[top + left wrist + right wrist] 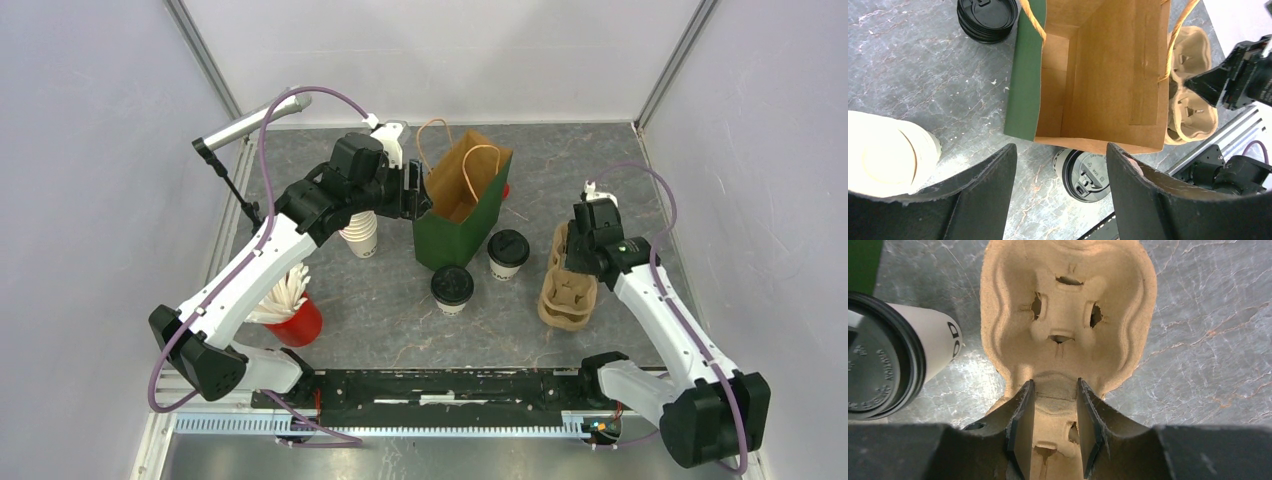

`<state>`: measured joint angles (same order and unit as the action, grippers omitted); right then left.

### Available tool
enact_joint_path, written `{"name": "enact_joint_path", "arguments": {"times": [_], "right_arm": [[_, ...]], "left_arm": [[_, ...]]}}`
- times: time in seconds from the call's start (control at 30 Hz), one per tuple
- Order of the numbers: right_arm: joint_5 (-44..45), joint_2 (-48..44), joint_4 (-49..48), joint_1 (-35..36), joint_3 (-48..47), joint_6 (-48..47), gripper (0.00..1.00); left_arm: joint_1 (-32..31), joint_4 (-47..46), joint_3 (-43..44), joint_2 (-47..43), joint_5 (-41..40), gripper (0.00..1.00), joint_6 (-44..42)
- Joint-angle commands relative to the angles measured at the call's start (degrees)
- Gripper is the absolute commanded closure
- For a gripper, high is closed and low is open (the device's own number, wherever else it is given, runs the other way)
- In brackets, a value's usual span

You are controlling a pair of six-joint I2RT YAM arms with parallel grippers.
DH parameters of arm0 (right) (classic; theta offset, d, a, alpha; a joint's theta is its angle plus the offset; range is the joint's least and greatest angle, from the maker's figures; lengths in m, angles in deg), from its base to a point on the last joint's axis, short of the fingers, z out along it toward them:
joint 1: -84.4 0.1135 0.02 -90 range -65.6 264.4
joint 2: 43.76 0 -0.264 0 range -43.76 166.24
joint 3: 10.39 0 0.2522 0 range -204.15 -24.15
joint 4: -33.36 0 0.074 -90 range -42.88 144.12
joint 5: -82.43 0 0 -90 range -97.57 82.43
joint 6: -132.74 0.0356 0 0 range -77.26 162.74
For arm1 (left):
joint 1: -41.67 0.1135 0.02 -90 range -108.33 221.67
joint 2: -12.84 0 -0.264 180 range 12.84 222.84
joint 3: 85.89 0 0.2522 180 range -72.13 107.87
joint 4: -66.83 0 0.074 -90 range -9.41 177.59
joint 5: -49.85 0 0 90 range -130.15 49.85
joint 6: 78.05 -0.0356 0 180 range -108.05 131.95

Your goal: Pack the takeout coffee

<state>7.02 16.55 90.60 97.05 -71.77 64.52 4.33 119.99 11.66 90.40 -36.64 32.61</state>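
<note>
left gripper [1060,147] wide over green paper bag [1098,75]; right gripper [1054,382] narrow astride brown pulp cup carrier [1068,305], grip unclear. white black-lidded paper cup [898,350] reads "D". black lid stack [988,15]: left wrist view only.

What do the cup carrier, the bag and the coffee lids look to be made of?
Cup carrier: moulded paper pulp, matte tan, going by its fibrous surface and ragged slots. Bag: kraft paper, brown inside, green outside, with creases and twisted cord handles. Lids: probably black plastic, slightly glossy, with embossed lettering.
</note>
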Motion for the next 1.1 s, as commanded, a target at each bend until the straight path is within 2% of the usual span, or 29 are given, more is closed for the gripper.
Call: {"name": "enact_joint_path", "arguments": {"times": [0.0, 0.1, 0.27, 0.5, 0.57, 0.7, 0.83, 0.97, 1.07], "right_arm": [[-0.1, -1.7, 1.5, -0.1, -3.7, 0.0, 0.67], [0.3, -2.1, 3.0, -0.1, -5.6, 0.0, 0.67], [-2.8, -3.5, 5.5, -0.1, -14.2, 0.7, 0.67], [-14.4, -3.4, 4.7, 0.0, -27.3, 4.4, 0.68], [-21.0, -3.5, 1.8, 0.1, -29.9, 6.8, 0.68], [-28.0, -3.3, -5.7, 1.5, -32.6, 14.9, 0.69], [-26.8, -2.0, -12.4, 7.7, -34.4, 20.6, 0.71], [-23.7, 2.5, -17.5, 17.1, -37.0, 23.8, 0.71], [-23.1, 6.0, -21.9, 22.6, -38.1, 26.2, 0.71]], "left_arm": [[0.4, 0.6, 1.2, -1.5, -2.2, 0.27, 1.3], [0.7, 0.6, 1.4, -1.5, -2.3, 0.27, 1.5], [1.5, 0.8, 1.9, -1.9, -2.7, 0.27, 2.2], [3.8, -1.5, 2.0, -1.1, -2.4, 0.27, 3.2], [4.6, -2.8, 2.1, -0.8, -2.5, 0.27, 3.5], [6.1, -4.4, 2.3, 0.5, -1.8, 0.29, 4.3], [6.7, -7.8, 1.5, 1.1, 0.9, 0.32, 4.2], [6.9, -10.6, 1.4, 1.2, 2.4, 0.32, 3.9], [8.4, -9.8, 1.5, 1.2, 2.5, 0.39, 8.8]]}}
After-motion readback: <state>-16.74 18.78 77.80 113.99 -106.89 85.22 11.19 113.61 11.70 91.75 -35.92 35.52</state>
